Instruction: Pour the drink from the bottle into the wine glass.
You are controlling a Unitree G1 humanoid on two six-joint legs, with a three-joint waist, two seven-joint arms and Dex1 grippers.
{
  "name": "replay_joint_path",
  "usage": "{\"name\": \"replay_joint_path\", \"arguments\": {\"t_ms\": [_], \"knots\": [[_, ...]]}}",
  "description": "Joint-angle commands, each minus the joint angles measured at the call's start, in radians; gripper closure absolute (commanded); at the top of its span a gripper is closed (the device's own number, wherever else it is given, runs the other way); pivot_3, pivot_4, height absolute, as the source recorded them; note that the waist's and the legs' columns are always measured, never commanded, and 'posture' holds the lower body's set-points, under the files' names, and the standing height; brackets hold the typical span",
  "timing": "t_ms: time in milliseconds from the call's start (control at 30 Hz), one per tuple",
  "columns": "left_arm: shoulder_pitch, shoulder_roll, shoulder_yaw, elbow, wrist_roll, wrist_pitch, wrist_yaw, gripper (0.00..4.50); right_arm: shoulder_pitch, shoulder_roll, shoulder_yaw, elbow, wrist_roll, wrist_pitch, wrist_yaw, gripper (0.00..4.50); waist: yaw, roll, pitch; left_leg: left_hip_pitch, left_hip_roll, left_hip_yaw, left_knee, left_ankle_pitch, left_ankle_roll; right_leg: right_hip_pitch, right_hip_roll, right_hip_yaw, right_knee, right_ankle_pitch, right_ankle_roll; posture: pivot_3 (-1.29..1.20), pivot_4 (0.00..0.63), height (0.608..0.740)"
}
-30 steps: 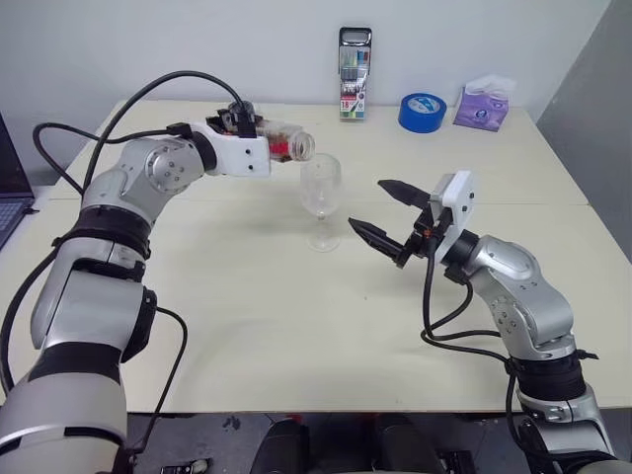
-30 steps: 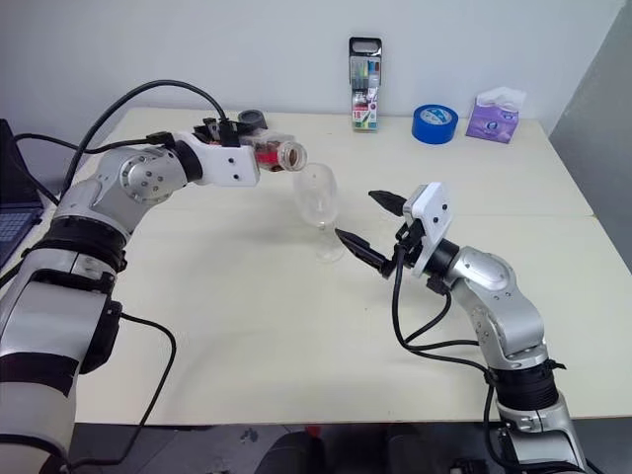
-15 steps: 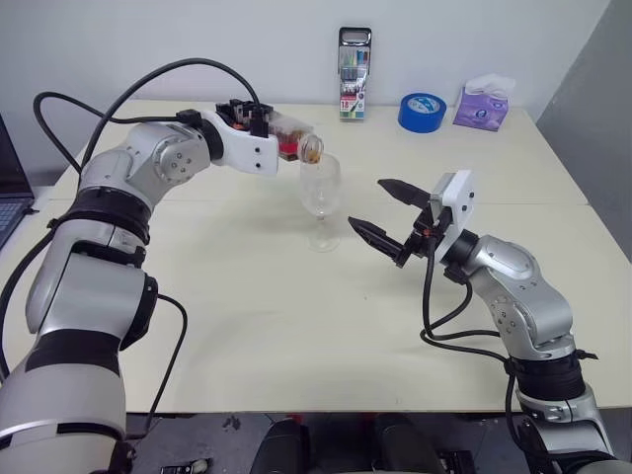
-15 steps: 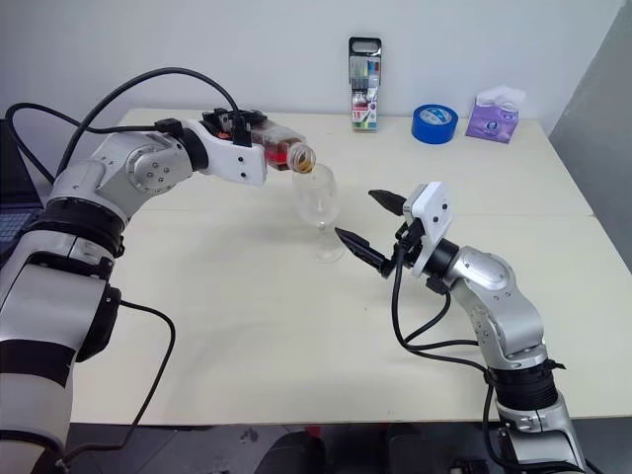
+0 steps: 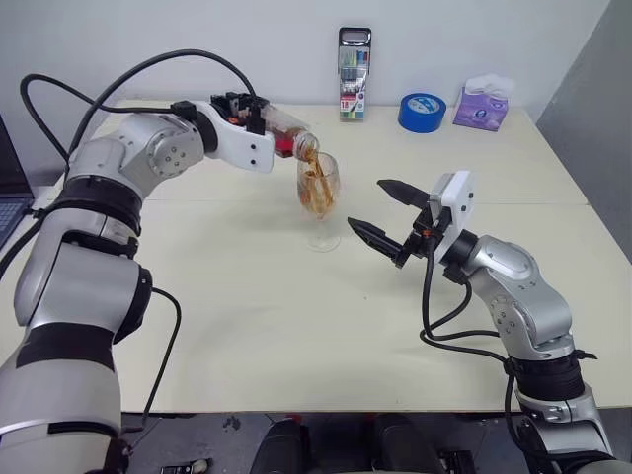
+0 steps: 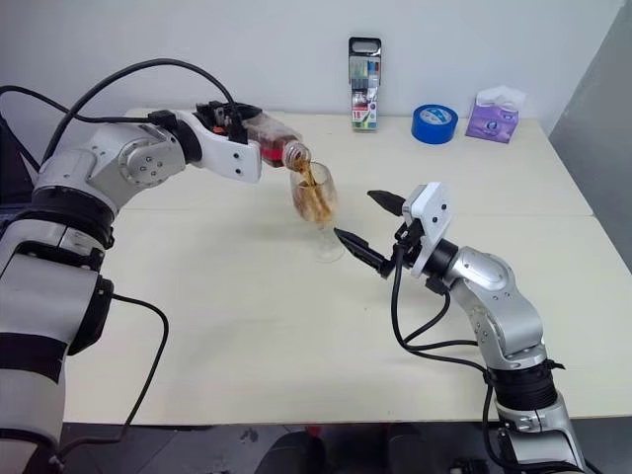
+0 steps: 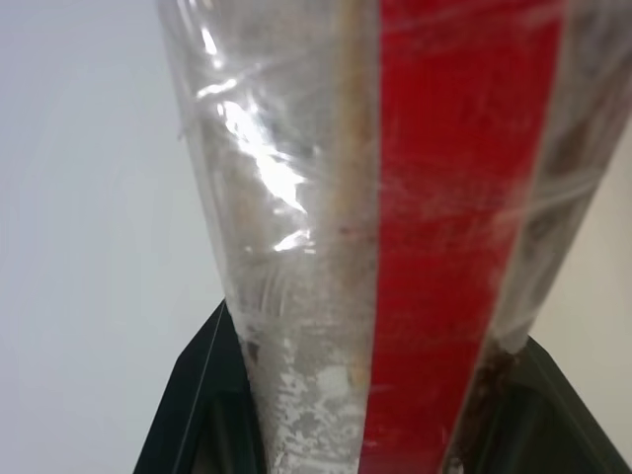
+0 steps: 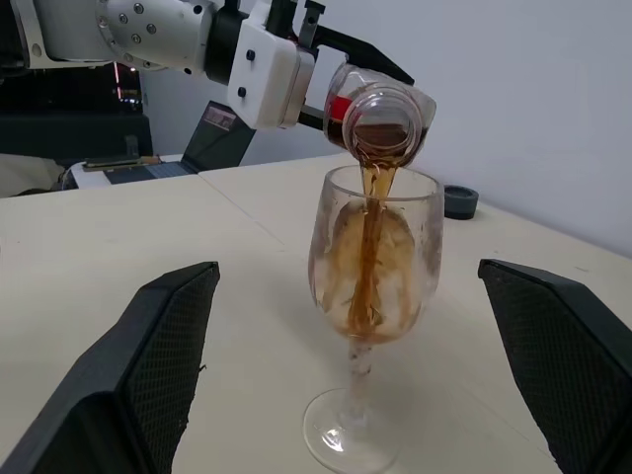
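Observation:
My left gripper (image 5: pixel 263 122) is shut on the bottle (image 5: pixel 288 138), which it holds tipped mouth-down over the wine glass (image 5: pixel 319 202). The drink (image 8: pixel 371 232) runs in a thin brown stream from the bottle's open mouth (image 8: pixel 383 138) into the bowl and pools there. The glass stands upright on the cream table (image 5: pixel 247 316). The left wrist view shows the bottle's red label strip (image 7: pixel 454 217) between the fingers. Just right of the glass my right gripper (image 5: pixel 366 205) is open, pointing at it without touching; its fingers (image 8: pixel 163 360) flank the glass in the right wrist view.
Along the far edge of the table stand a box of pens (image 5: pixel 355 87), a blue tape roll (image 5: pixel 422 111) and a purple tissue pack (image 5: pixel 481 104). A small dark round thing (image 8: pixel 460 201) lies behind the glass. A laptop (image 5: pixel 10 188) sits at the left edge.
The left gripper rolled and rose slightly, tipping the bottle's mouth down over the rim. The glass was empty before; now drink streams into it. The right arm has not moved.

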Motion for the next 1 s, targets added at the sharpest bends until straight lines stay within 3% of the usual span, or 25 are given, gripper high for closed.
{"name": "replay_joint_path", "arguments": {"t_ms": [33,1000], "knots": [[-0.054,0.024,-0.002,0.001,0.010,-0.010,0.034,2.74,-0.011,0.008,-0.004,-0.027,0.009,-0.026,0.008,0.00,0.000,0.000,0.000,0.000,0.000,0.000,0.000,0.000,0.000,0.000,0.000,0.000,0.000,0.000,0.000,0.00,0.150,0.740],[-0.096,0.008,-0.017,0.042,0.024,-0.011,0.061,2.74,-0.012,0.016,-0.005,-0.024,0.001,-0.031,0.015,0.00,0.000,0.000,0.000,0.000,0.000,0.000,0.000,0.000,0.000,0.000,0.000,0.000,0.001,0.000,0.000,0.00,0.150,0.740]]}}
